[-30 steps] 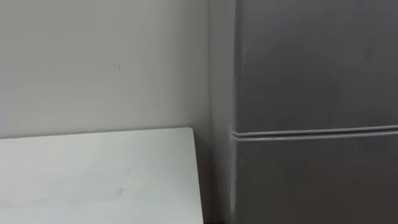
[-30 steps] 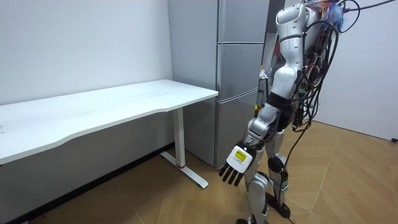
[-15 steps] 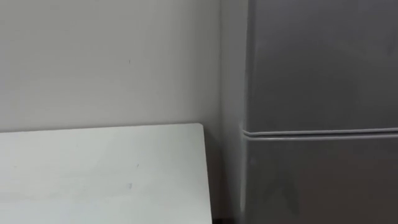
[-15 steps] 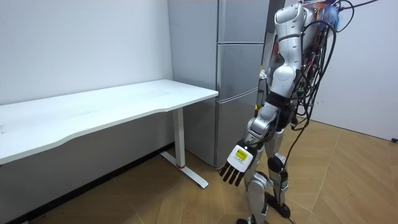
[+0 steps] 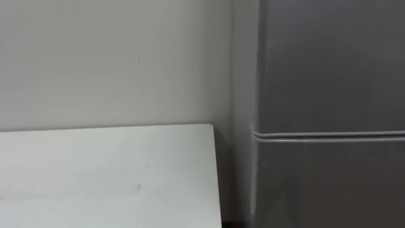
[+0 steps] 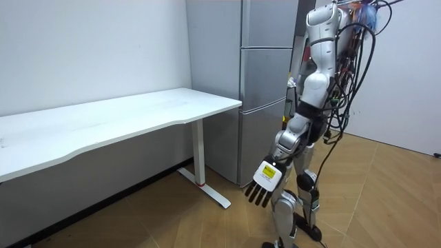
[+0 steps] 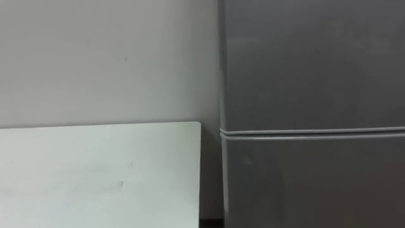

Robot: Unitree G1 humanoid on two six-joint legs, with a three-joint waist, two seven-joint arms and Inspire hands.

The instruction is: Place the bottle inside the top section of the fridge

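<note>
Fridge (image 6: 262,76), doors shut, stands up and ahead of left hand (image 6: 265,178), which hangs low, fingers straight, holding nothing.

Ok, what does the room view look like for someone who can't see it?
A robot stands facing a closed grey fridge, its left hand hanging open and empty. A white table stands at the room view's left.
</note>
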